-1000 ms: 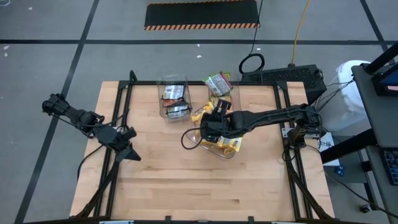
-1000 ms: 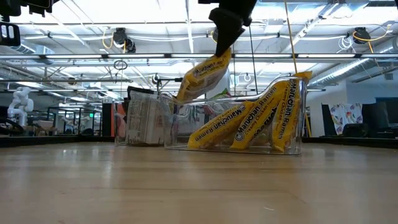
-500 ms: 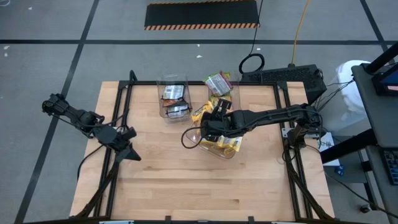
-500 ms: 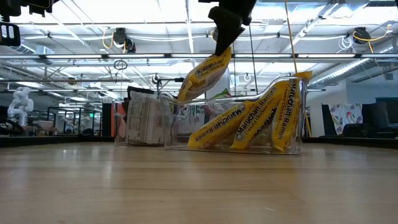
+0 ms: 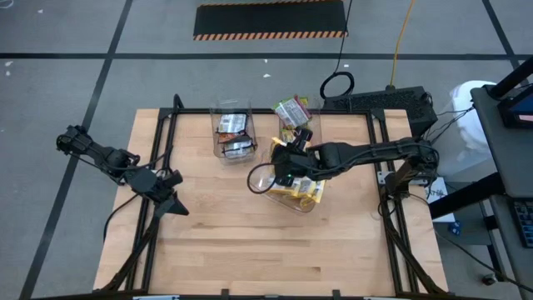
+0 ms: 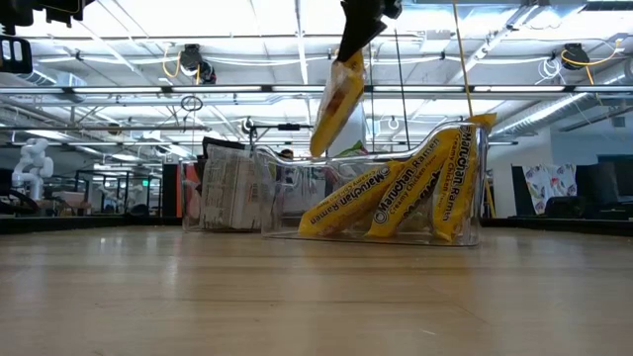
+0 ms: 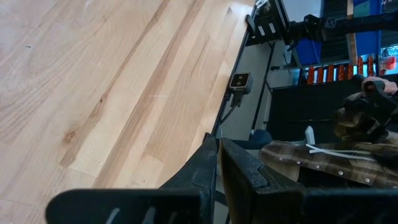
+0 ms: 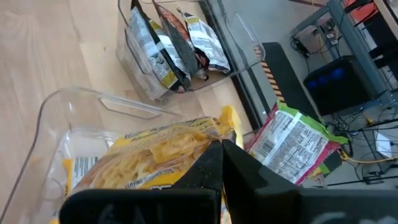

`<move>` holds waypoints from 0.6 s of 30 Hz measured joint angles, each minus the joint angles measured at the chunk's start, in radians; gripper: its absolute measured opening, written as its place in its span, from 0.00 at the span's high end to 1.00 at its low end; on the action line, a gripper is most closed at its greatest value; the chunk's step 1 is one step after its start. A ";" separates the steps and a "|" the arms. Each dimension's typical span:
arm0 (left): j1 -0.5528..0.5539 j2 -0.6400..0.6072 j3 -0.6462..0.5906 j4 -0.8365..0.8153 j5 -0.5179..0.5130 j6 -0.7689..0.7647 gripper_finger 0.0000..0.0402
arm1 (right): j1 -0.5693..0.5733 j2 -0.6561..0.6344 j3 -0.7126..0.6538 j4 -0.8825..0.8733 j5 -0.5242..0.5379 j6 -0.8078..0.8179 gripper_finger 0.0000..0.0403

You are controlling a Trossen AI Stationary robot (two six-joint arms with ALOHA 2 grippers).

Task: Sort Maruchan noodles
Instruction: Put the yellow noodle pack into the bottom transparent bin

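Note:
My right gripper (image 5: 283, 163) hangs over a clear bin (image 5: 258, 180) at mid-table, shut on a yellow noodle packet (image 6: 334, 104). Several more yellow packets (image 6: 396, 198) lean slanted inside that bin. A second clear bin (image 5: 231, 133) at the far side holds dark packets standing on edge. Green packets (image 5: 293, 111) lie in a third bin to its right. My left gripper (image 5: 172, 202) stands near the table's left edge, shut with nothing between its fingers (image 7: 217, 163). My right gripper pinches the yellow packet's upper end (image 6: 348, 63) between its two fingers. The fingers slant downward, coming from the table's right side. The packet hangs nearly upright below them, its lower end (image 6: 318, 150) close to the bin's rim.
Bare wood spreads over the table's near half and left side. Black frame rails (image 5: 158, 150) run along the left and right edges. Cables and a dark box (image 5: 383, 102) sit beyond the far right corner. The three bins stand close together.
My right gripper has risen and shifted a little toward the table's far edge, still shut on the yellow packet. The packet has swung from a slant to hanging nearly upright and is lifted higher over the bin.

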 joint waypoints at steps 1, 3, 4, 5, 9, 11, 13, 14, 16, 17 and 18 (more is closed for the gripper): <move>0.000 0.000 0.000 0.000 0.000 0.000 0.94 | 0.000 0.000 0.000 -0.001 0.000 -0.002 1.00; 0.000 0.000 0.000 0.000 0.000 0.000 0.94 | 0.000 0.000 0.000 -0.001 -0.003 -0.002 1.00; 0.000 0.000 0.000 0.000 0.000 0.000 0.94 | 0.000 0.000 0.000 -0.001 -0.004 -0.002 1.00; 0.000 0.000 0.000 0.000 0.000 0.000 0.94 | 0.000 0.000 0.000 -0.002 -0.006 0.000 1.00; 0.000 0.000 0.000 0.000 0.000 0.000 0.94 | -0.004 -0.001 -0.020 0.021 -0.028 0.031 1.00; 0.000 0.000 0.000 0.000 0.000 0.000 0.94 | -0.004 -0.001 -0.046 0.032 -0.030 0.045 1.00; 0.000 0.000 0.000 0.000 0.000 0.000 0.94 | -0.004 -0.001 -0.079 0.049 -0.031 0.065 1.00; 0.000 0.000 0.000 0.000 0.000 0.000 0.94 | -0.005 -0.001 -0.098 0.063 -0.032 0.073 1.00; 0.000 0.000 0.000 0.000 0.000 0.000 0.94 | -0.006 -0.001 -0.146 0.117 -0.041 0.083 1.00; 0.000 0.000 0.000 0.000 0.000 0.000 0.94 | -0.008 -0.001 -0.172 0.152 -0.056 0.086 1.00; 0.000 0.000 0.000 0.000 0.000 0.000 0.94 | -0.009 0.000 -0.195 0.185 -0.067 0.087 1.00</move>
